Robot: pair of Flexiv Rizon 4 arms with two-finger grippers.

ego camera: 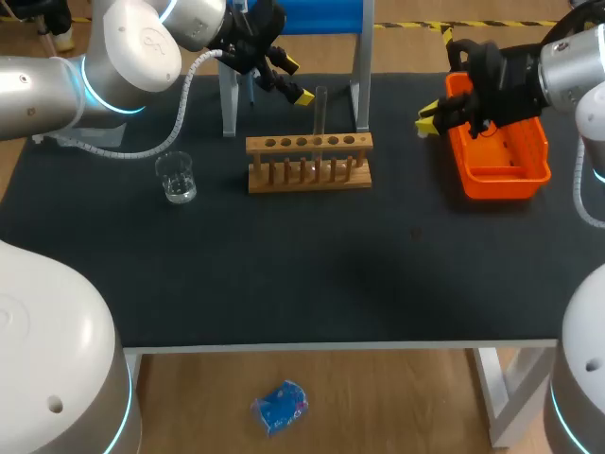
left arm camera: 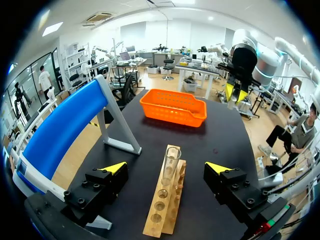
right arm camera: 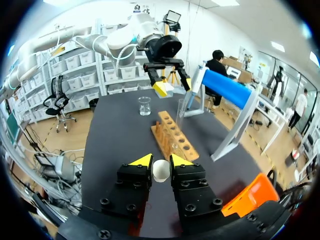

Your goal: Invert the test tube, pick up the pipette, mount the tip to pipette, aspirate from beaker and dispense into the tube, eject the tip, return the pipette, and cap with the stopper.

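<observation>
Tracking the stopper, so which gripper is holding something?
The right gripper, its fingers shut on the white stopper; the left gripper has its fingers wide apart, gripping nothing.

Bright, even overhead light falls on the dark table (ego camera: 284, 274), leaving only faint, soft shadows.

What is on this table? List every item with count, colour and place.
test tube: one, clear, upright in rack
rack: one, wooden, table's middle rear
beaker: one, clear, left of rack
basket: one, orange, right rear
stand: one, blue top, grey legs, behind rack
stopper: one, white, between right gripper's fingers
table: one, black
left gripper: open, yellow-tipped, beside tube
right gripper: shut on stopper, beside basket
</observation>
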